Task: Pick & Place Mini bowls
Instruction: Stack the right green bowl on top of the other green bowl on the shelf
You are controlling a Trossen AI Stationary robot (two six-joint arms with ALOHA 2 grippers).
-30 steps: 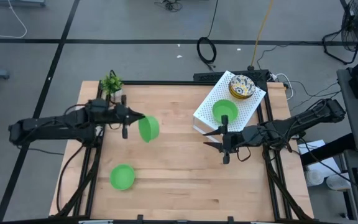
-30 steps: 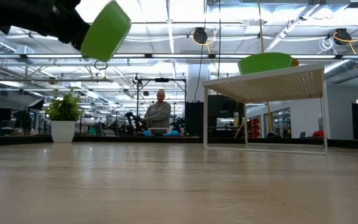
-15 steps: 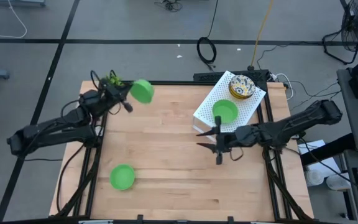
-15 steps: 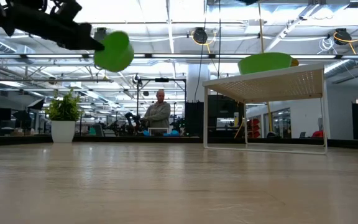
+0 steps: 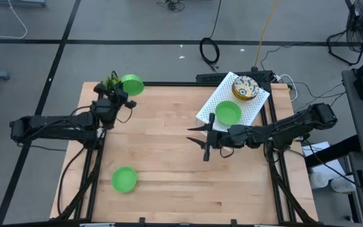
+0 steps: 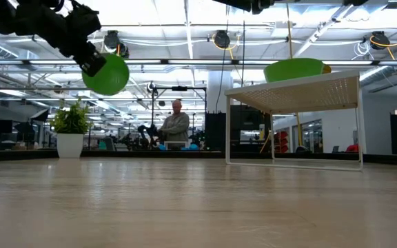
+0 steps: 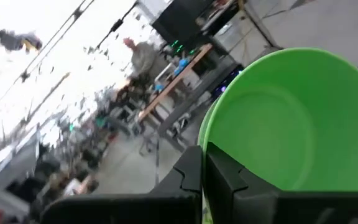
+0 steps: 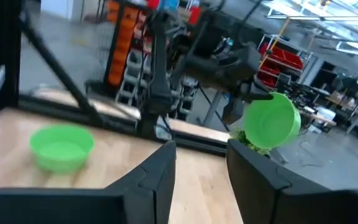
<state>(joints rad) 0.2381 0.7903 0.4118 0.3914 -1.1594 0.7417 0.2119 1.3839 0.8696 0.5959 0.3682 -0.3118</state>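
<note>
Your left gripper (image 5: 123, 96) is pinching a green bowl (image 5: 132, 84) aloft, your right gripper (image 5: 197, 140) is hanging spread, and no writing is showing.

We count three plain bright green mini bowls (image 5: 132, 84) (image 5: 124, 179) (image 5: 228, 113), one floral cream-white bowl (image 5: 245, 87), one small potted plant (image 5: 110, 82), one white perforated stand (image 5: 252, 104).

two bowls (image 5: 228, 113) on rack (image 5: 251, 109), bowl (image 5: 124, 180) on table (image 5: 169, 170)
</note>
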